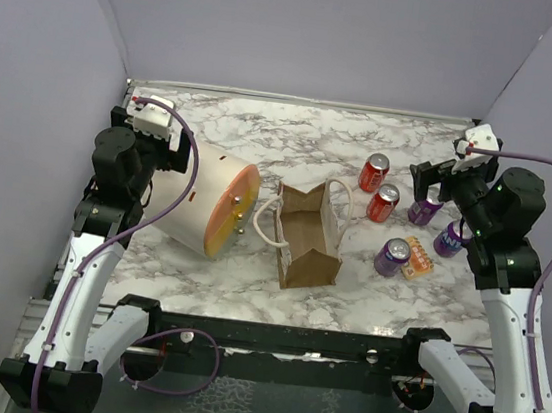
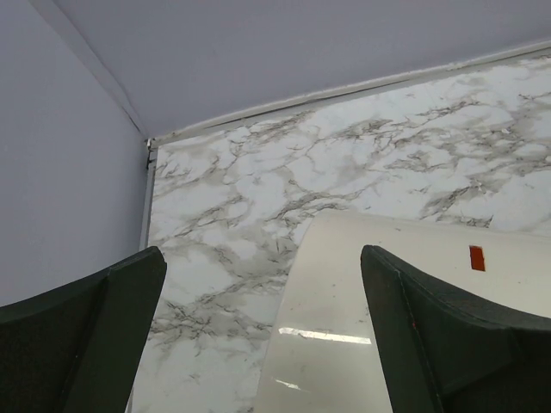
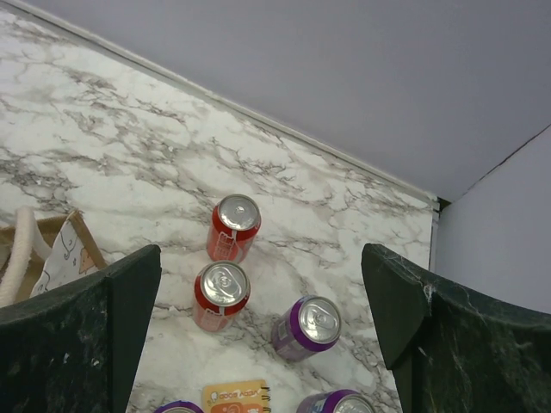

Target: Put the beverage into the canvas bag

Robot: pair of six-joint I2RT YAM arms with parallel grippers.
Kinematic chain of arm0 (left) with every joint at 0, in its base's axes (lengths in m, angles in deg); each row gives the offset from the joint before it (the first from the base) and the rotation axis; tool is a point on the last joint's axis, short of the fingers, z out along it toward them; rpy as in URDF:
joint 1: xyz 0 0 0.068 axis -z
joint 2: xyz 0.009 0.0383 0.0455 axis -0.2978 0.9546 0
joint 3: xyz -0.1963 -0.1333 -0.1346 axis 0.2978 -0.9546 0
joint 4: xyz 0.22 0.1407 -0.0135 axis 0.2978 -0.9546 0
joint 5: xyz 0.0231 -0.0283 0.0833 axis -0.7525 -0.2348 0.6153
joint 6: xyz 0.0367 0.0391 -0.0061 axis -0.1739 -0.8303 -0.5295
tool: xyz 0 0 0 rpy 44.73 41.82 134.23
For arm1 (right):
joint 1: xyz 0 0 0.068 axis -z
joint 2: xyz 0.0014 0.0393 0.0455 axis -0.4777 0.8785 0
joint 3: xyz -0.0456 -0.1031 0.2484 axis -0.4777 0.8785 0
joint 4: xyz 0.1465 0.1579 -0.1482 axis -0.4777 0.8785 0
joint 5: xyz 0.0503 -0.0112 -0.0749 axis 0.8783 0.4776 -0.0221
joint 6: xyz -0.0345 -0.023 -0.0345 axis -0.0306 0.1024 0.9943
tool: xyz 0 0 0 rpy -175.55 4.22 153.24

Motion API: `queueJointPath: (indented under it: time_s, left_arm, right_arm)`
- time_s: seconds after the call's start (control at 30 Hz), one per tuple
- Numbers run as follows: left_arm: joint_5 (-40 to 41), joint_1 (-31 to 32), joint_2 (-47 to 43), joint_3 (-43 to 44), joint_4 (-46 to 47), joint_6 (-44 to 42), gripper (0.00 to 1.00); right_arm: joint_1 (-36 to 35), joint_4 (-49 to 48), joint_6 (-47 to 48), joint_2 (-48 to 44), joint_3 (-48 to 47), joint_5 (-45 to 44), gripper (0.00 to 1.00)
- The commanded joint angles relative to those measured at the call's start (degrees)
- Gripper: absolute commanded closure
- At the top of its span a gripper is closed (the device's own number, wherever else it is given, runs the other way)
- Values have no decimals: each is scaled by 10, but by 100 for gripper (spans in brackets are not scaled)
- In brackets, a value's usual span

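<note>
1. Beverage: five cans stand upright on the counter [image 1: 266,125], each with its long axis vertical and its tab end up.
- There are two red cans, the far red can [image 1: 375,171] and the near red can [image 1: 384,203].
- There are three purple cans: the far purple can [image 1: 424,211], the right purple can [image 1: 450,238] and the near purple can [image 1: 392,256].
- All five are grouped on the right half of the counter, outside the bag.

2. Canvas bag [image 1: 308,236]: one unit stands mid-counter, just left of the red cans, with its mouth open upward.
- Its long axis runs from far to near.
- Only the brown inner walls and floor show inside.
- There are two rope handles, the left handle [image 1: 266,220] and the right handle [image 1: 340,196].

3. Orange notebook [image 1: 418,256]: one unit lies flat between the near purple can and the right purple can.

4. Cream cylinder [image 1: 201,197]: one unit lies on its side left of the bag, with its orange end facing the left handle.

5. Left gripper [image 2: 263,258]: the fingers are spread wide above the cylinder's cream wall and hold nothing.

6. Right gripper [image 3: 260,254]: the fingers are spread wide above the can group and hold nothing.
</note>
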State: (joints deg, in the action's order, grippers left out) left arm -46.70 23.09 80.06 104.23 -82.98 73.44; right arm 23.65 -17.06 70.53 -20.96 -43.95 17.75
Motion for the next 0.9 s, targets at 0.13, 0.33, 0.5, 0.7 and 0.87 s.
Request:
queueJointPath:
  time_s: [0.13,0.33,0.5,0.7,0.87]
  left_arm:
    - [-9,1,-4,23,27,10,1]
    - [-10,1,-2,25,35,16,1]
    - [-20,1,3,33,32,14,1]
    - [-64,1,8,44,18,8,1]
    - [-109,1,16,48,7,1,1]
  right_arm:
    - [-4,6,2,7,-21,41,1]
    - [-5,9,7,12,-21,44,1]
    - [-5,21,16,14,-25,43,1]
    - [-6,75,38,34,-43,68,1]
    - [-6,128,59,50,-44,96,1]
